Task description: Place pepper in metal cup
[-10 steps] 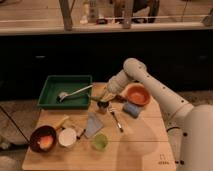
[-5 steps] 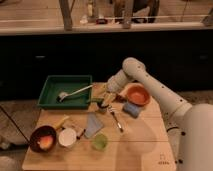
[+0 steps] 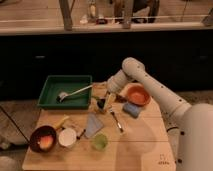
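The metal cup (image 3: pixel 101 105) is a small dark cylinder standing on the wooden table (image 3: pixel 145 145), just right of the green tray. My gripper (image 3: pixel 108 99) hangs right over its rim at the end of the white arm, which reaches in from the right. A green sliver, the pepper (image 3: pixel 111 98), shows at the cup's left edge. It is not held and lies in the cup.
The green tray (image 3: pixel 52 97) holds a long-handled spoon (image 3: pixel 75 92). An orange bowl (image 3: pixel 136 95), a blue sponge (image 3: pixel 131 109) and a fork (image 3: pixel 116 120) lie right of the cup. In front are a grey cloth (image 3: pixel 92 124), a light green cup (image 3: pixel 100 141), a white cup (image 3: pixel 66 137) and a dark bowl (image 3: pixel 35 134) with an orange fruit.
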`<state>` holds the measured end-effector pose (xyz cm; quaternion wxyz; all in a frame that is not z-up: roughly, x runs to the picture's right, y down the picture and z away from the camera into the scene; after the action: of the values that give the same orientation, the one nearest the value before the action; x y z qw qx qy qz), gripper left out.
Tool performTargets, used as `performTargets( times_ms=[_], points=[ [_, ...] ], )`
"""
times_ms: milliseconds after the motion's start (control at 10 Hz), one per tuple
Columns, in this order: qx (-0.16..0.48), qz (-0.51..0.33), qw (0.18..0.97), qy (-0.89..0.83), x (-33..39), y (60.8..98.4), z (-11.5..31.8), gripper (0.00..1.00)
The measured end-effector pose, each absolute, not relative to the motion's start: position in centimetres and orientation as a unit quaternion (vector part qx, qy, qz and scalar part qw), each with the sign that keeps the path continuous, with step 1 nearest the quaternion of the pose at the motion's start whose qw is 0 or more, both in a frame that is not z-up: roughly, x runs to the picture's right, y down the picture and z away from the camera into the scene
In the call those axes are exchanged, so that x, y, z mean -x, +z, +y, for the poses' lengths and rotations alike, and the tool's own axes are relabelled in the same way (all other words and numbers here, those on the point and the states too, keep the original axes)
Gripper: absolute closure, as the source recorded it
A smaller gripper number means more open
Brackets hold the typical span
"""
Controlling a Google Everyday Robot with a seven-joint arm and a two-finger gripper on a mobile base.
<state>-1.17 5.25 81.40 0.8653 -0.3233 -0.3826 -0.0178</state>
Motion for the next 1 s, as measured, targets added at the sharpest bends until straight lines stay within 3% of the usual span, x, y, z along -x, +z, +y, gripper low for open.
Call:
performTargets(
  times_ms=[1000],
  points=[
    [0.321, -0.401, 0.857, -0.024, 1.13, 81.71, 5.45, 0.2]
  ],
)
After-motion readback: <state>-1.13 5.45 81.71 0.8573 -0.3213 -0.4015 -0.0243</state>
